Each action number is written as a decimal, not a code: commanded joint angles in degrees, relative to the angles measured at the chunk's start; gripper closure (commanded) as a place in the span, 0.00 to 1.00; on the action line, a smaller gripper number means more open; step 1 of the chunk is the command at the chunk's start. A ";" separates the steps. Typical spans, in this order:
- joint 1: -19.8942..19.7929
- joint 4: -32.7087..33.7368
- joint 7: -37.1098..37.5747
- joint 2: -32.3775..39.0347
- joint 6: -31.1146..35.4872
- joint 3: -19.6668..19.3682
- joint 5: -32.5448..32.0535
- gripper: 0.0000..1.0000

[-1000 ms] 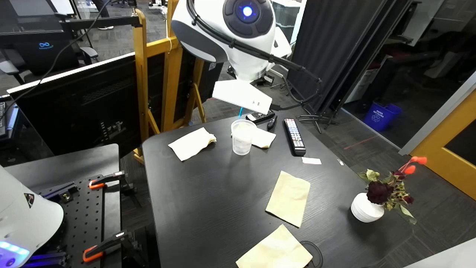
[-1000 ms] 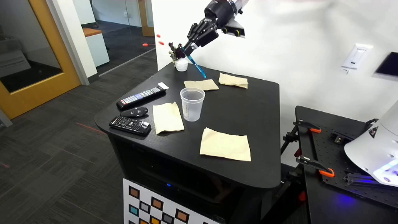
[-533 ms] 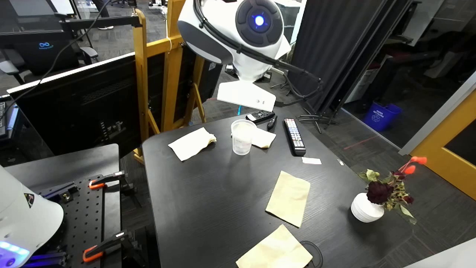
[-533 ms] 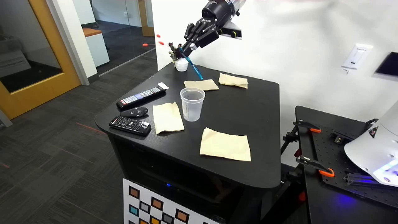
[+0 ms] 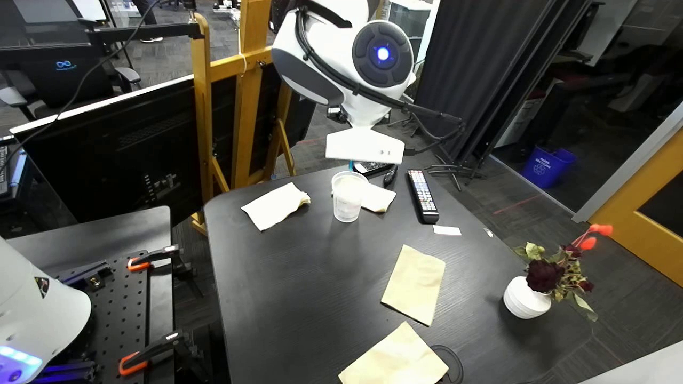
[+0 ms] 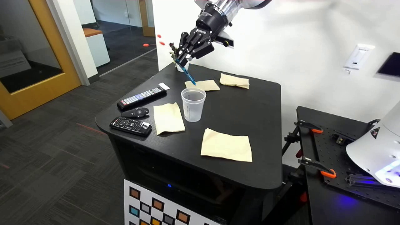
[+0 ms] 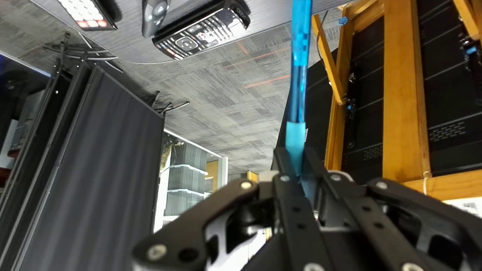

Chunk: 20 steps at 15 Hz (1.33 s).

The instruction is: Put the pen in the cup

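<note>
White wall [image 6: 312,47] is backing the scene; dark curtain [image 5: 475,64] is hanging beyond, wooden easel [image 5: 203,106] standing by. Black table [image 5: 299,298], looking hard, flat, fine-grained, is carrying four cream sheets [image 6: 226,145]. Gripper [image 7: 295,160] is clenching the pen [image 7: 299,75] by its teal end. Cup [image 6: 193,107] is standing upright on the table; translucent, probably thin plastic, likely tippy if knocked. Pen is hanging tilted, free end lower, showing just above the rim in both exterior views; can't tell if it's squarely over the mouth. Probably handling light and stiff; glossy barrel is looking slippery, maybe pivoting if the tip catches. Teal end is seeming the right hold, leaving the barrel free for inserting.
</note>
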 commanded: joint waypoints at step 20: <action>-1.82 1.03 -3.10 7.03 -0.66 0.32 2.40 0.97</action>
